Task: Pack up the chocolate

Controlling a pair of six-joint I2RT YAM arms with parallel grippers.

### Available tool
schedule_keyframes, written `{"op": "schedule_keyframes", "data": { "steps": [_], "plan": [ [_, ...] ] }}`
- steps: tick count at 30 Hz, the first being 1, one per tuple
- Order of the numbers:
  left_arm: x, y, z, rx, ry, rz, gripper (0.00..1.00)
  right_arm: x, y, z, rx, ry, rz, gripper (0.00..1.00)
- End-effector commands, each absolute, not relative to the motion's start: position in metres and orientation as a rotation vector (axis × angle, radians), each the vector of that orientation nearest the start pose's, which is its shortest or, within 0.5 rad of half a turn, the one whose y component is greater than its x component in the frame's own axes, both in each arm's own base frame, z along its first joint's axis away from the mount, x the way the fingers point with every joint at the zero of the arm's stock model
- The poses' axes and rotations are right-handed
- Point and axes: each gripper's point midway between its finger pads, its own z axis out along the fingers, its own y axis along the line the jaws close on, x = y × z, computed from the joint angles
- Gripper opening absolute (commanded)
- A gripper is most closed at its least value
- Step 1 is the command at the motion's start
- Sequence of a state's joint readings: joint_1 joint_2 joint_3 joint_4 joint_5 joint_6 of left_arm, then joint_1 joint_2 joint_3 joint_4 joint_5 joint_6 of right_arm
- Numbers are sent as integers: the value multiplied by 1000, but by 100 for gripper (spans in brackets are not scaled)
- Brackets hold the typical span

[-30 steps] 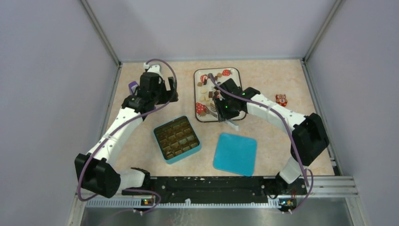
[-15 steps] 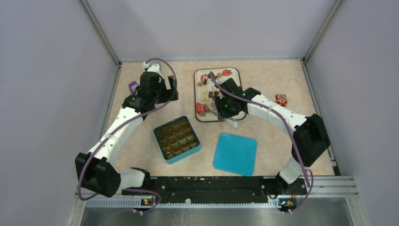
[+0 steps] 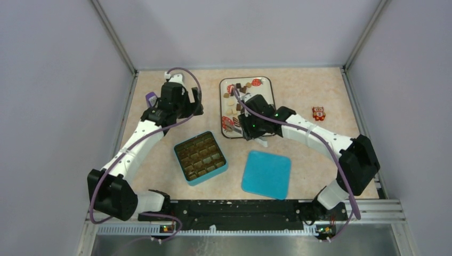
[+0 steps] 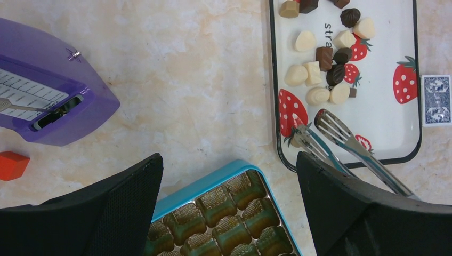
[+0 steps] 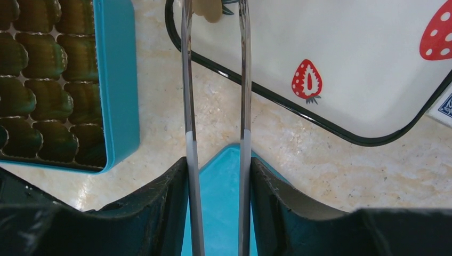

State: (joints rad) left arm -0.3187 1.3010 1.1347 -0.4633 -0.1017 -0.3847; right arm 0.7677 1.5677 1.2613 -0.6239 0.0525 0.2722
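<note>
— Where do we find the chocolate [image 4: 323,57]?

— We see it on the strawberry tray [image 4: 392,130]: dark, light brown and cream pieces gathered toward the tray's far end. In the right wrist view, one light brown piece [image 5: 208,9] shows between the tong arms at the top edge. We cannot tell whether it is pinched.

— How do we read the right gripper [image 5: 218,166]?

— It is clamped on the metal tongs [image 5: 244,80], with its fingers pressed against the outer sides of the two arms. The arms stand apart and reach over the tray's near left corner, their tips by a printed strawberry.

— And the left gripper [image 4: 229,165]?

— Spread wide, with only table and a box corner between its fingers. It hovers between the purple device [image 4: 48,101] and the tray, above the far corner of the teal box [image 4: 213,184].

— What else do we see?

— The box sits apart from the tray and shows gold-green moulded cells. Its teal lid [image 3: 266,174] lies flat to the box's right. A blue patterned card [image 4: 436,100] lies just beside the tray's right edge. An orange owl [image 3: 318,113] stands farther right, and an orange block [image 4: 10,164] sits near the purple device.
</note>
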Motion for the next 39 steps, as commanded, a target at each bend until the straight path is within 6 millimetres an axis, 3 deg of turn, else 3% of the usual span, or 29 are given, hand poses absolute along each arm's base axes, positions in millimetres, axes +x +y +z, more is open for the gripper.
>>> {"op": "schedule_keyframes", "data": {
  "steps": [1, 8, 17, 27, 32, 39],
  "plan": [
    [369, -119, 217, -138, 2159, -306, 99, 279, 281, 149, -661, 2377, 354, 43],
    [367, -120, 215, -140, 2163, -313, 99, 276, 278, 131, -746, 2388, 226, 43],
    [368, -122, 213, -133, 2166, -325, 99, 270, 281, 125, -831, 2376, 144, 42],
    [367, -127, 215, -91, 2159, -351, 99, 272, 284, 122, -808, 2383, 143, 31],
    [367, -125, 218, -86, 2149, -336, 99, 275, 279, 130, -782, 2371, 119, 22],
    [369, -123, 217, -85, 2150, -321, 99, 277, 276, 147, -750, 2345, 115, 18]
  ]
}}
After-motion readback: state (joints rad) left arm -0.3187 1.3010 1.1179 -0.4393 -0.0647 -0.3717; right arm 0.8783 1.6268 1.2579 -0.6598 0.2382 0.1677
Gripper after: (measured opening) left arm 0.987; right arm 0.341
